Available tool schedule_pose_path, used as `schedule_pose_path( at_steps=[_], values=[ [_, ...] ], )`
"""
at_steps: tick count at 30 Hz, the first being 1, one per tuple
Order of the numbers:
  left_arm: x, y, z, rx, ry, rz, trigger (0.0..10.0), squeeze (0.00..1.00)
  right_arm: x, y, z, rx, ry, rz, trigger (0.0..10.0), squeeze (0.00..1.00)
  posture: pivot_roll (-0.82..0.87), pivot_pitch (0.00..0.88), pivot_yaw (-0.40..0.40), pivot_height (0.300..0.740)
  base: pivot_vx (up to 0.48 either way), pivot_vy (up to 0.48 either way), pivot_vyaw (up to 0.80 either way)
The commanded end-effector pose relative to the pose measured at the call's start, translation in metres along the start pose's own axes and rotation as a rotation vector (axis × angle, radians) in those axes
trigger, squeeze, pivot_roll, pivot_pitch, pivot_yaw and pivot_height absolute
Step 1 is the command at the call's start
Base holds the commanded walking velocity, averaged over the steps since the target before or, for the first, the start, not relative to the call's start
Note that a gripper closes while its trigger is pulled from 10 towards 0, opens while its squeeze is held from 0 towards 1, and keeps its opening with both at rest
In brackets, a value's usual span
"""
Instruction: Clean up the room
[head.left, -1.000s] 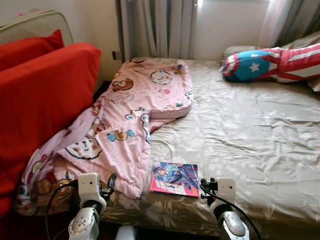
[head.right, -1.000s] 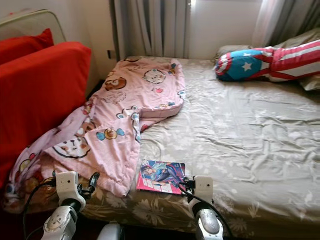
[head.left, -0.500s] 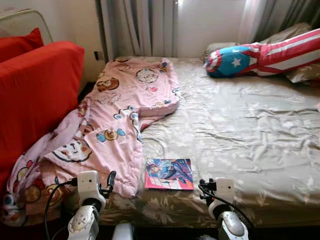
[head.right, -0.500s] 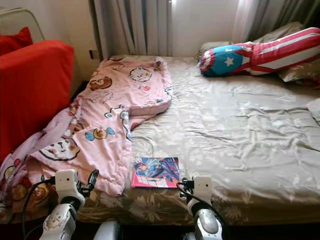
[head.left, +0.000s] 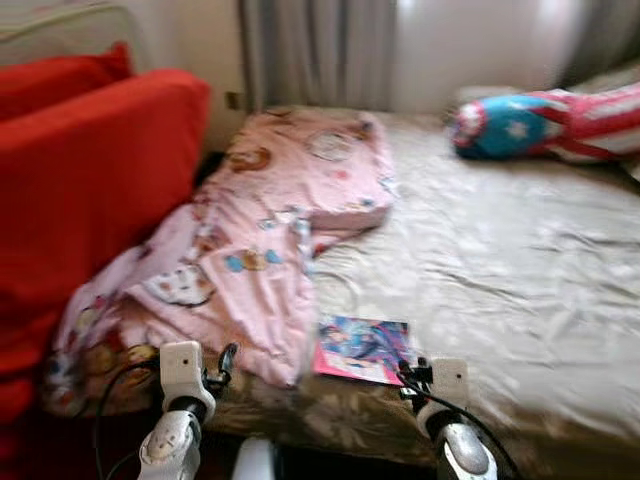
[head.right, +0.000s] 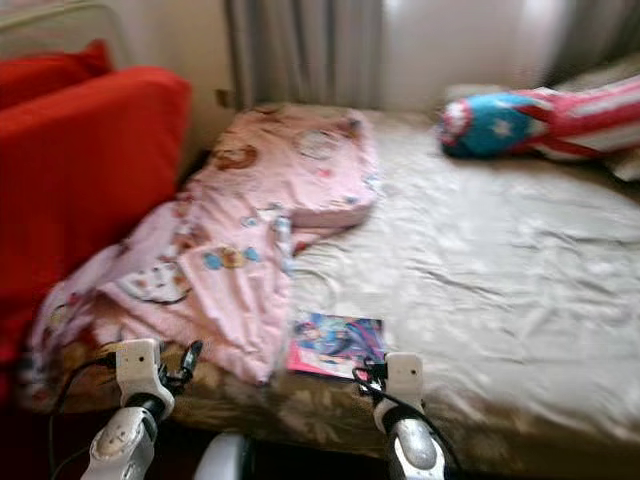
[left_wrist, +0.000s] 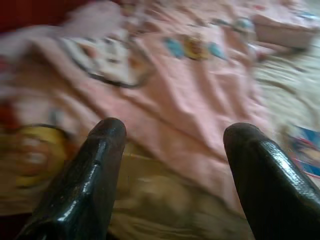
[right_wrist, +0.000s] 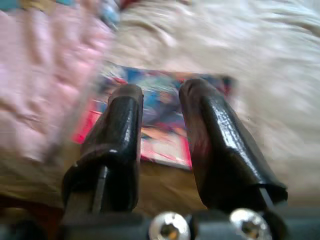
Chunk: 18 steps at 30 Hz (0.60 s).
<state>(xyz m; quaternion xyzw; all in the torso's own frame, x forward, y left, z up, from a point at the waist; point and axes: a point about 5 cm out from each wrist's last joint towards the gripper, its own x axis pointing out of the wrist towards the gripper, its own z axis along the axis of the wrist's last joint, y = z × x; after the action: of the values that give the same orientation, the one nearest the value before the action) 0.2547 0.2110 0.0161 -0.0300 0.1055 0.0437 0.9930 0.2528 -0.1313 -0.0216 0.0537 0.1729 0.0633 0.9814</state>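
Observation:
A colourful magazine (head.left: 365, 349) lies flat near the front edge of the bed (head.left: 520, 260). To its left, a pink cartoon-print blanket (head.left: 270, 230) is rumpled and spills off the bed's left side. My right gripper (right_wrist: 161, 92) hovers just in front of the magazine (right_wrist: 165, 125), its fingers close together with nothing between them. My left gripper (left_wrist: 175, 135) is open and points at the pink blanket (left_wrist: 190, 85) near the bed's front left corner. Both arms sit low at the front edge (head.left: 226, 356) (head.left: 408, 375). The views are blurred.
A red sofa (head.left: 90, 190) stands close on the left, with a narrow dark gap between it and the bed. A star-and-stripe pillow (head.left: 540, 120) lies at the far right of the bed. Curtains (head.left: 320, 50) hang behind it.
The whole picture has swung sideways and gone blurry, so the camera is moving. The magazine and blanket have shifted right relative to both grippers.

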Motion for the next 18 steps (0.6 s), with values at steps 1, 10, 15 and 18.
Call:
schedule_pose_path(
  at_steps=[1,10,15,18],
  values=[
    [0.0021,-0.0066,0.0012,-0.005,-0.003,-0.018,10.0,0.0,-0.0027,-0.0057,-0.0035,-0.003,0.015,-0.012,10.0,0.0,0.04,0.0,-0.015,0.627,0.292,0.0,0.0],
    [0.002,-0.0061,0.0005,-0.003,0.0,-0.018,10.0,0.0,-0.0029,-0.0037,-0.004,-0.005,0.014,-0.004,10.0,0.0,0.04,0.0,-0.014,0.627,0.3,0.0,0.26],
    [0.0021,-0.0065,0.0,-0.004,0.002,-0.018,10.0,0.0,-0.0031,-0.0032,-0.0044,-0.01,0.017,0.006,10.0,0.0,0.04,0.0,-0.015,0.627,0.307,0.0,0.09],
    [0.0023,-0.0074,-0.0002,-0.004,0.002,-0.021,10.0,0.0,-0.0031,-0.0026,-0.0044,-0.011,0.015,0.01,10.0,0.0,0.04,0.0,-0.015,0.627,0.309,0.0,0.69]
  ],
)
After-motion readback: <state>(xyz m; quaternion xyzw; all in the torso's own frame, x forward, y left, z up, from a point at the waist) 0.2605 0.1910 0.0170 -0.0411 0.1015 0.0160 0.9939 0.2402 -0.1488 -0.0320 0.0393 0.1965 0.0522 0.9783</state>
